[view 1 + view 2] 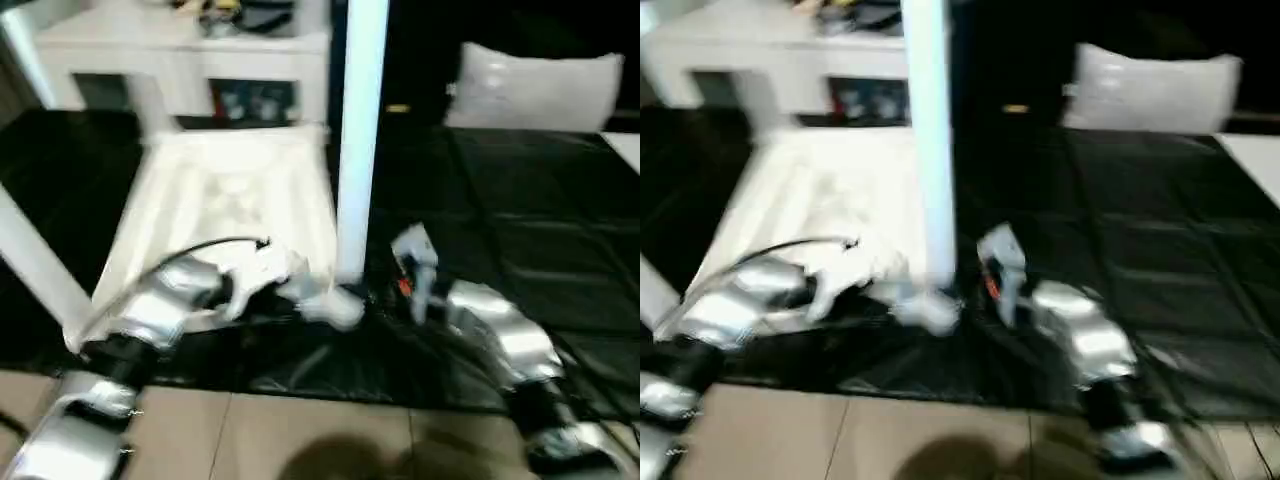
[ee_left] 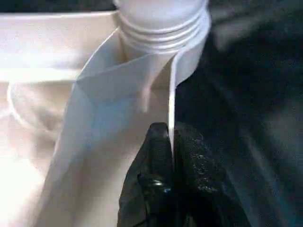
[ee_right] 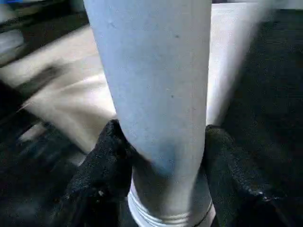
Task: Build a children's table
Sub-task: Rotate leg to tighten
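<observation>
No writing legible on tabletop (image 1: pixel 230 200) or leg (image 1: pixel 358 140).

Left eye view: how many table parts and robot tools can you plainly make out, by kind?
White tabletop: 1
White legs: 2, the upright leg and the left leg
Black-fingered tools: 2, the left tool and the right tool
Total: 5

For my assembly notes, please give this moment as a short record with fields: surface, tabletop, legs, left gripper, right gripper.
surface: black mat
tabletop: white tabletop, underside up
legs: upright leg at near corner socket; another leg at left
left gripper: left gripper shut on the tabletop's rim
right gripper: right gripper, fingers either side of upright leg, near its threaded end
</observation>
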Tool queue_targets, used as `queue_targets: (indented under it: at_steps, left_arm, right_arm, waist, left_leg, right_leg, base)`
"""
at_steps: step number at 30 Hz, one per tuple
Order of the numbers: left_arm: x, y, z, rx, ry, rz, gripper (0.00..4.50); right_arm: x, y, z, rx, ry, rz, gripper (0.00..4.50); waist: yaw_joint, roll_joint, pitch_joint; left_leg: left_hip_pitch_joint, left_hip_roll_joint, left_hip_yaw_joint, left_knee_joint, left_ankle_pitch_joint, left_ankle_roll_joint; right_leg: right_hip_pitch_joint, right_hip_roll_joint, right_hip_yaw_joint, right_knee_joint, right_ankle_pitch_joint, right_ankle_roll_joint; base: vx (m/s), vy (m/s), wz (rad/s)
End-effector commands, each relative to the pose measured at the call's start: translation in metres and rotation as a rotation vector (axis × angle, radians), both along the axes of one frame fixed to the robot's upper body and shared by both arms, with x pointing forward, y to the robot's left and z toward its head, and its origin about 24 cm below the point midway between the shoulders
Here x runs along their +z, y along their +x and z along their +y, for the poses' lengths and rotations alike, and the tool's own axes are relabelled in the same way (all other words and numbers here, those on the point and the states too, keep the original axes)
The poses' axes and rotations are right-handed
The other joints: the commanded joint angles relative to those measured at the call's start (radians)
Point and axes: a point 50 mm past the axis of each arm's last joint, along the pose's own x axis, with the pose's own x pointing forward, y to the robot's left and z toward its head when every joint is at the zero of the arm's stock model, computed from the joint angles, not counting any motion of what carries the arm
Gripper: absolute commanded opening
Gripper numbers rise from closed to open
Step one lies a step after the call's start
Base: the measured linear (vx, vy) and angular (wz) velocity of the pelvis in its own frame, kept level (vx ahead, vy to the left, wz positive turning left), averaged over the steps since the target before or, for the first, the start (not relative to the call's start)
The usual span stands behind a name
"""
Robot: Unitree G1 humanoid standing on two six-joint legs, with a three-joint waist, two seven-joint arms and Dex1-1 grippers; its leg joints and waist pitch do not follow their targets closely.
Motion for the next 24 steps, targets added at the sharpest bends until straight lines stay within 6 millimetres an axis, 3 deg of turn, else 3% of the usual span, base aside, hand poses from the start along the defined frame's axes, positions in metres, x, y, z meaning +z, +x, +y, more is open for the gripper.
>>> queue_targets:
  at_steps: [1,2,3,4,5,6,7,8,9,10,11,12,13,14,15,16,17,18,19,20,21,22,23,24]
  left_arm:
    - [0.007,0.003,-0.036,0.010,-0.070,-0.058,0.00]
    - [0.008,0.004,-0.038,0.017,-0.077,-0.065,0.00]
    - [0.009,0.004,-0.041,0.022,-0.077,-0.071,0.00]
    - [0.010,0.005,-0.042,0.022,-0.064,-0.091,0.00]
    - [0.010,0.005,-0.042,0.022,-0.064,-0.091,0.00]
    - [0.009,0.007,-0.041,0.003,-0.027,-0.112,0.00]
    - [0.009,0.007,-0.041,0.003,-0.027,-0.112,0.00]
    - [0.010,0.008,-0.038,-0.022,0.001,-0.129,0.00]
    - [0.011,0.009,-0.034,-0.021,0.017,-0.133,0.00]
    - [0.012,0.010,-0.032,-0.019,0.027,-0.135,0.00]
    - [0.012,0.010,-0.032,-0.019,0.027,-0.135,0.00]
    - [0.013,0.010,-0.028,-0.043,0.039,-0.140,0.00]
    - [0.013,0.010,-0.025,-0.054,0.049,-0.138,0.00]
    - [0.014,0.009,-0.021,-0.078,0.061,-0.147,0.00]
    - [0.011,0.003,-0.010,-0.147,0.061,-0.130,0.00]
    - [0.011,0.003,-0.010,-0.147,0.060,-0.129,0.00]
    - [0.010,-0.001,-0.006,-0.188,0.059,-0.113,0.00]
    - [0.008,-0.005,-0.002,-0.222,0.062,-0.100,0.00]
    - [0.008,-0.008,-0.001,-0.262,0.059,-0.095,0.00]
    - [0.008,-0.010,0.000,-0.289,0.055,-0.095,0.00]
    - [0.007,-0.011,0.001,-0.307,0.056,-0.088,0.00]
    - [0.006,-0.012,0.003,-0.311,0.060,-0.080,0.00]
    - [0.005,-0.016,0.007,-0.364,0.083,-0.073,0.00]
    - [0.005,-0.018,0.009,-0.388,0.087,-0.069,0.00]
  right_arm:
    - [-0.018,-0.013,0.046,0.076,0.031,0.120,1.95]
    - [-0.018,-0.013,0.048,0.065,0.033,0.118,1.95]
    - [-0.018,-0.014,0.049,0.059,0.031,0.109,1.95]
    - [-0.017,-0.014,0.050,0.062,0.028,0.088,2.30]
    - [-0.017,-0.014,0.050,0.062,0.028,0.088,2.30]
    - [-0.015,-0.014,0.045,0.038,0.031,0.063,2.30]
    - [-0.015,-0.014,0.045,0.038,0.031,0.063,2.50]
    - [-0.011,-0.015,0.035,0.031,0.023,0.042,2.67]
    - [-0.009,-0.016,0.027,0.037,0.032,0.033,2.70]
    - [-0.008,-0.016,0.022,0.042,0.038,0.027,2.75]
    - [-0.008,-0.016,0.022,0.042,0.038,0.027,2.86]
    - [-0.005,-0.017,0.013,0.077,0.037,0.005,2.86]
    - [-0.003,-0.018,0.004,0.095,0.031,-0.013,3.12]
    - [-0.002,-0.018,-0.005,0.109,0.032,-0.026,3.12]
    - [0.002,-0.020,-0.031,0.149,0.021,-0.071,3.20]
    - [0.002,-0.020,-0.031,0.150,0.021,-0.071,3.20]
    - [0.005,-0.022,-0.043,0.184,0.009,-0.090,3.25]
    - [0.009,-0.022,-0.050,0.200,0.021,-0.095,3.39]
    - [0.013,-0.023,-0.054,0.213,0.027,-0.104,3.62]
    - [0.015,-0.023,-0.056,0.221,0.029,-0.110,3.64]
    - [0.017,-0.024,-0.058,0.235,0.030,-0.115,3.65]
    - [0.018,-0.025,-0.060,0.249,0.029,-0.116,3.65]
    - [0.021,-0.026,-0.064,0.298,0.010,-0.125,3.89]
    - [0.022,-0.027,-0.065,0.327,0.005,-0.127,4.02]
  waist:
    - [-0.027,0.031,-0.030]
    - [-0.036,0.026,-0.032]
    - [-0.019,0.053,-0.021]
    - [-0.011,0.053,-0.007]
    - [-0.018,0.022,-0.002]
    - [-0.056,0.005,0.011]
    - [-0.072,0.029,0.008]
    - [-0.078,0.050,0.004]
    - [0.021,0.072,-0.004]
    - [0.023,0.054,-0.005]
    - [0.028,-0.015,0.003]
    - [0.028,-0.015,0.003]
    - [0.047,-0.032,-0.009]
    - [0.059,-0.027,-0.021]
    - [0.075,-0.018,-0.036]
    - [0.071,-0.009,-0.044]
    - [0.064,-0.013,-0.045]
    - [0.063,-0.011,-0.047]
    - [0.058,-0.012,-0.046]
    - [0.057,-0.023,-0.045]
    - [0.058,-0.022,-0.042]
    - [0.057,-0.023,-0.035]
    - [0.059,-0.035,-0.029]
    - [0.064,-0.029,-0.026]
  left_leg:
    - [-0.001,0.001,-0.001,-0.079,-0.529,0.039]
    - [-0.025,0.021,-0.014,-0.096,-0.563,0.047]
    - [-0.040,0.080,-0.037,-0.154,-0.719,0.051]
    - [-0.006,0.070,-0.019,-0.165,-0.805,0.036]
    - [0.027,0.029,0.003,-0.132,-0.781,0.038]
    - [0.131,-0.089,0.055,0.063,-0.515,0.054]
    - [0.109,-0.074,0.044,0.055,-0.509,0.062]
    - [0.066,-0.035,0.027,0.022,-0.540,0.060]
    - [-0.116,0.061,-0.042,-0.126,-0.731,0.019]
    - [-0.014,0.075,-0.037,-0.160,-0.742,0.082]
    - [0.058,-0.055,0.012,-0.024,-0.489,0.025]
    - [0.058,-0.055,0.012,-0.024,-0.489,0.025]
    - [-0.013,-0.057,0.011,-0.004,-0.165,0.056]
    - [-0.053,-0.041,0.002,-0.041,-0.090,0.056]
    - [-0.051,-0.023,0.000,-0.062,0.035,0.063]
    - [-0.036,-0.019,0.012,-0.057,0.079,0.103]
    - [-0.061,-0.022,0.018,-0.058,0.065,0.113]
    - [-0.061,-0.021,0.023,-0.055,0.068,0.122]
    - [-0.063,-0.020,0.021,-0.056,0.066,0.131]
    - [-0.064,-0.019,0.024,-0.056,0.058,0.153]
    - [-0.063,-0.018,0.025,-0.057,0.046,0.161]
    - [-0.061,-0.013,0.028,-0.062,-0.005,0.163]
    - [-0.056,-0.008,0.032,-0.067,-0.061,0.158]
    - [-0.054,-0.004,0.032,-0.072,-0.093,0.147]
  right_leg:
    - [0.058,-0.022,-0.052,-0.132,-0.666,0.042]
    - [0.090,-0.030,-0.047,-0.099,-0.579,0.030]
    - [0.114,-0.036,0.010,0.019,-0.332,-0.037]
    - [0.081,-0.029,0.033,0.015,-0.297,-0.079]
    - [0.045,-0.011,0.018,-0.057,-0.476,-0.050]
    - [-0.083,0.014,-0.131,-0.247,-0.960,0.127]
    - [-0.040,0.009,-0.187,-0.253,-0.933,0.169]
    - [0.021,0.004,-0.221,-0.226,-0.815,0.196]
    - [0.191,-0.055,-0.007,0.131,-0.290,0.032]
    - [0.099,-0.040,0.075,0.129,-0.215,0.013]
    - [0.002,-0.056,0.051,-0.081,-0.853,0.090]
    - [0.002,-0.056,0.051,-0.081,-0.853,0.090]
    - [0.042,-0.109,0.075,-0.084,-1.051,0.075]
    - [0.077,-0.095,0.077,-0.059,-0.904,0.066]
    - [0.068,-0.060,0.078,-0.031,-0.554,0.011]
    - [0.052,-0.038,0.078,-0.005,-0.278,-0.087]
    - [0.061,-0.028,0.080,0.010,-0.130,-0.168]
    - [0.057,-0.019,0.078,0.018,-0.019,-0.221]
    - [0.059,-0.018,0.077,0.021,0.014,-0.239]
    - [0.059,-0.018,0.077,0.023,0.038,-0.261]
    - [0.056,-0.020,0.077,0.021,0.029,-0.266]
    - [0.053,-0.023,0.078,0.013,-0.034,-0.267]
    - [0.049,-0.027,0.079,0.003,-0.112,-0.256]
    - [0.048,-0.032,0.082,0.001,-0.169,-0.245]
  base:
    - [-0.051,0.062,-0.12]
    - [0.000,0.000,0.00]
    - [0.000,0.000,0.00]
    - [0.000,0.000,0.00]
    - [0.000,-0.032,0.21]
    - [0.000,0.000,0.00]
    - [0.000,0.000,0.00]
    - [0.161,0.101,-0.39]
    - [0.291,0.121,-0.08]
    - [0.291,0.121,-0.08]
    - [0.138,-0.034,0.26]
    - [0.077,-0.053,-0.08]
    - [0.077,-0.053,-0.08]
    - [0.095,-0.039,-0.27]
    - [0.064,-0.022,0.02]
    - [0.064,-0.022,0.02]
    - [0.000,0.000,0.00]
    - [0.000,0.000,0.00]
    - [0.000,0.000,0.00]
    - [0.000,0.000,0.00]
    - [0.000,0.000,0.00]
    - [0.000,0.000,0.00]
    - [0.000,0.000,0.00]
    - [0.000,0.000,0.00]
